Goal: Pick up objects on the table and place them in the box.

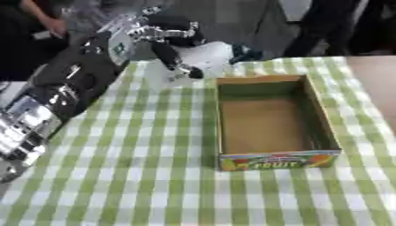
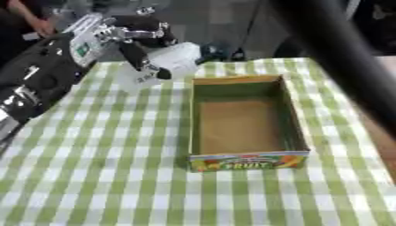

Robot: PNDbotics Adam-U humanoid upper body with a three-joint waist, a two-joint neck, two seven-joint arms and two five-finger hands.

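The left hand curls round a pale, clear-looking object held in its fingers, beside the empty cardboard box; it looks light, slippery, best gripped round its middle.

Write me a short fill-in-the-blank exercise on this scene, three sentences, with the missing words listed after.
1. The cardboard box on the checked tablecloth holds ____ objects so far.
2. The robot's ____ hand reaches over the table's far edge, holding a pale object.
3. The tablecloth's checks are white and ____.

Missing words: no; left; green
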